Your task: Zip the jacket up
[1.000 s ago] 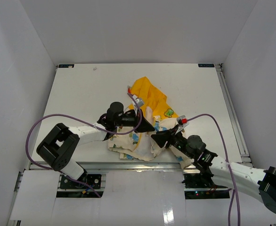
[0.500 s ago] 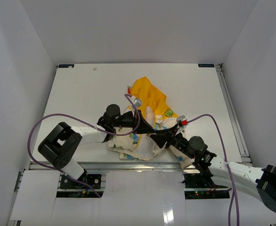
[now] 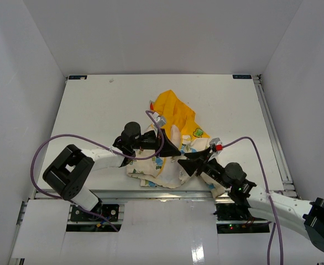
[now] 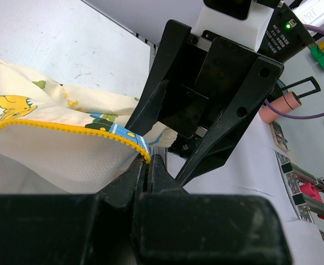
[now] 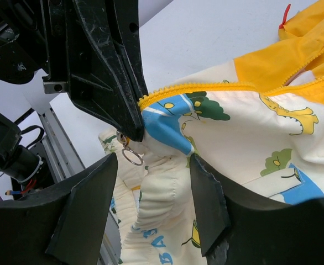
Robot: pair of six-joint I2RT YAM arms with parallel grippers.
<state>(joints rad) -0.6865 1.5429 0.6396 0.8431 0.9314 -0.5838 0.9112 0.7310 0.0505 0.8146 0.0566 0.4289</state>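
1. Where it's at: the jacket point(image 3: 170, 138) is lying in a crumpled heap on the bench point(image 3: 95, 110), near the front edge between my two arms. The yellow hood point(image 3: 173, 107) is flopped out toward the back.
2. My left pincer point(image 4: 148, 160) is pressed together on the bottom corner of the yellow zipper edge point(image 4: 57, 128). It's got the fabric pinched right at the tip, with that corner lifted a bit off the heap.
3. My right pincer point(image 5: 153, 160) is spread wide and holding nothing. It's nose to nose with the left one, fingers on either side of the pinched corner.
4. There's a small metal ring point(image 5: 132, 157) dangling just under the left tip. My guess is that's the zipper pull, but honestly I can't tell for sure from here.
5. Progress: pretty much zero on the actual zipping, I'd say. Two toothed edges show and nothing is meshed into either. I can't pick out all of the other half of the zipper in the bunched fabric.
6. What's left, as I read it: grab that ring or the other side, seat the two ends together, then pull the slider all the way up.
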